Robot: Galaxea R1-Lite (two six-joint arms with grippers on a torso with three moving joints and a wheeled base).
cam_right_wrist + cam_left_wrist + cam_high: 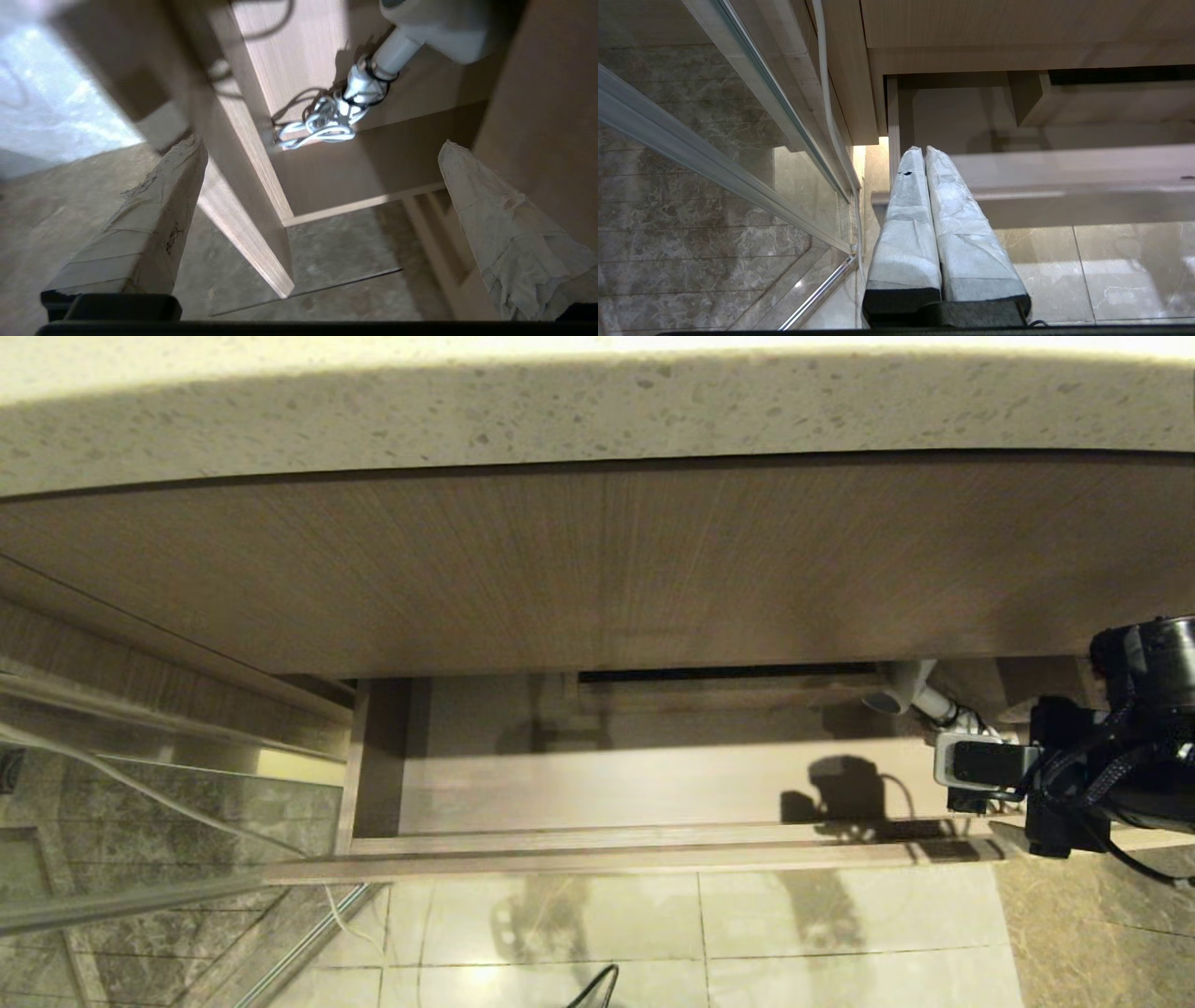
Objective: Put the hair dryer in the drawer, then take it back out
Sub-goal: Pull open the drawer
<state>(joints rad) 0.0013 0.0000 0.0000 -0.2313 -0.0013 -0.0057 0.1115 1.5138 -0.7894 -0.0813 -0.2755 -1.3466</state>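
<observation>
Right now I see the wide, shallow pale wood-grain drawer (653,784) pulled open under the speckled stone countertop (560,411), the small white hair dryer (910,691) lying at its right end, bundled pale cord (322,123) beside it. My right gripper (322,186) hangs above the drawer's right end, fingers spread apart, empty. My left gripper (931,186) sits parked, fingers together, by a glass panel (691,186).
</observation>
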